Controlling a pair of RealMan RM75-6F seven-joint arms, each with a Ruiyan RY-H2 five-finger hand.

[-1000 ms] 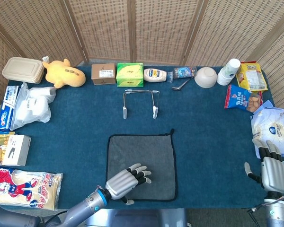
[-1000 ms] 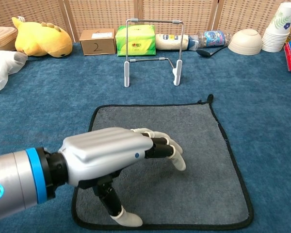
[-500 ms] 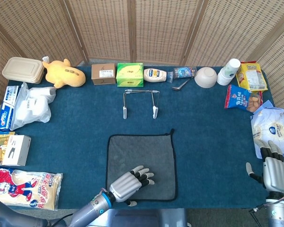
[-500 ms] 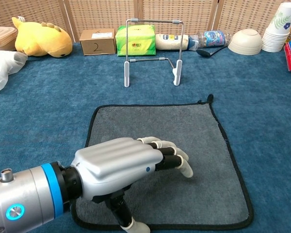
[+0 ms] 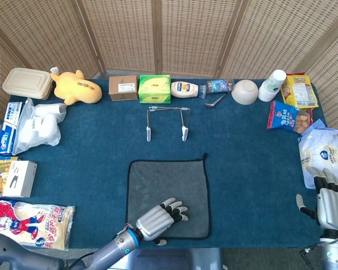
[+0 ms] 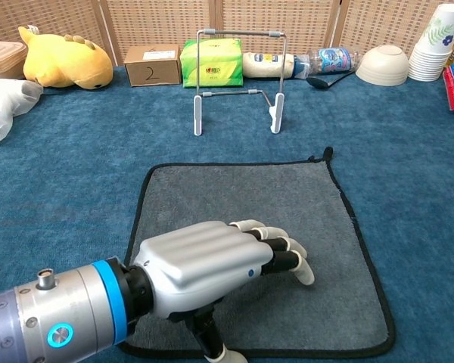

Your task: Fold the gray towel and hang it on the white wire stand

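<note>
Flat on the table, the gray towel (image 6: 287, 204) lies under the left hand (image 6: 212, 268), fingers spread, holding nothing.

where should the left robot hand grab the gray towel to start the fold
Best at the near edge of the flat gray towel with black trim, coming from the robot's side. It lies spread out with no raised fold, so an edge must be pinched up. The left robot hand already sits over the near-left part, thumb by the hem; the far corner loop is farther away.
</note>
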